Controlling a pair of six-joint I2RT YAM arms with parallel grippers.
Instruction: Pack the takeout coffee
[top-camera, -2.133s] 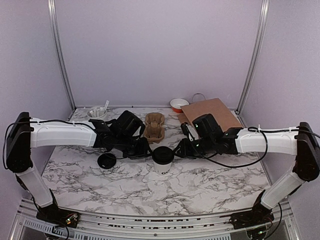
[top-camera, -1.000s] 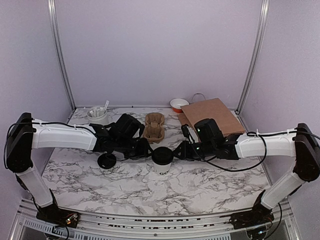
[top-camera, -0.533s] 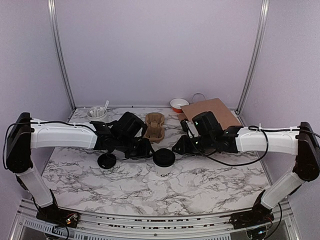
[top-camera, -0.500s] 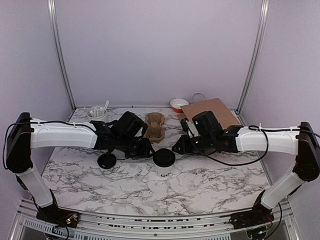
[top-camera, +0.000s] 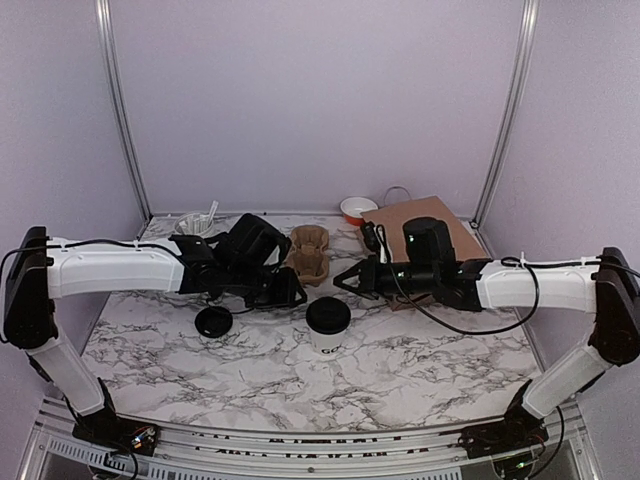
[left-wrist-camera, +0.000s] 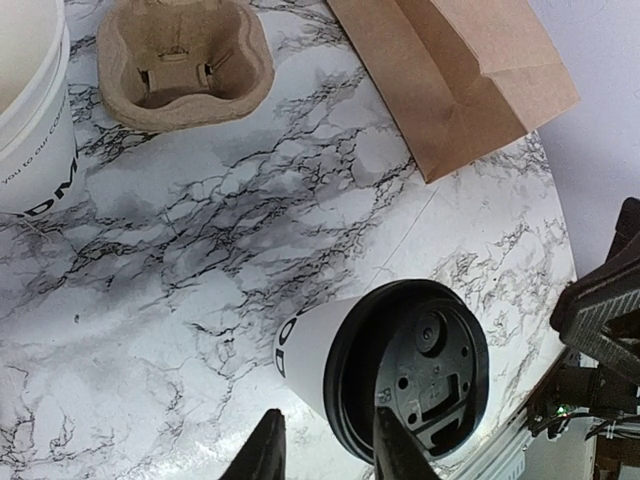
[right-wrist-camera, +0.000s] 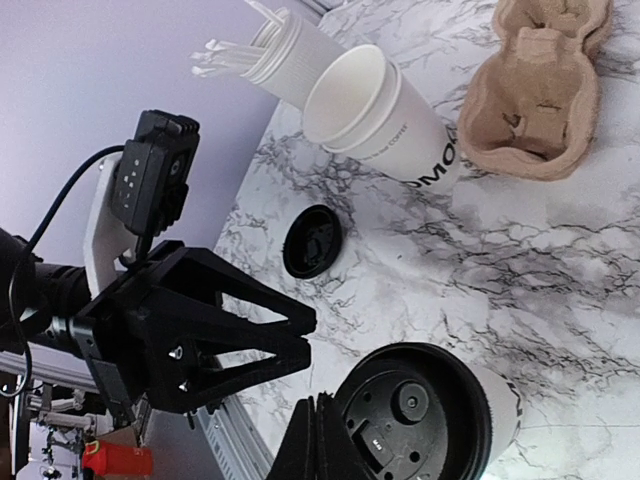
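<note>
Takeout coffee (top-camera: 327, 318): small white paper cup with dark lettering and a round black plastic lid, standing upright about mid-worktop.
Done so far: looks to me like just the lidding. It sits on bare marble, not in anything.
Left to do: pretty much all the packing, I'd guess. That means into the brown moulded-pulp cup tray (top-camera: 308, 252) near the middle of the back edge, and/or the flat brown paper bag (top-camera: 420, 228) by the back right corner. The bag is lying down and looks unopened.
Left claw: left gripper (left-wrist-camera: 325, 452) has its fingers apart with nothing between them, hanging just beside the cup on its left.
Right claw: right gripper (right-wrist-camera: 318, 440) is pinched together and empty, near the cup's back-right side.
Other bits: a loose black plastic lid (top-camera: 213, 321) lies left of centre. An open-topped white paper cup (right-wrist-camera: 380, 118) and a white canister of white sticks (right-wrist-camera: 285, 48) stand toward the back left corner. A red-rimmed white bowl (top-camera: 357, 209) is at the back edge.
Surface: white marble-look worktop (top-camera: 400, 370) with grey veins.
Room: plain lilac walls, with an aluminium post (top-camera: 118, 100) at each back corner.
</note>
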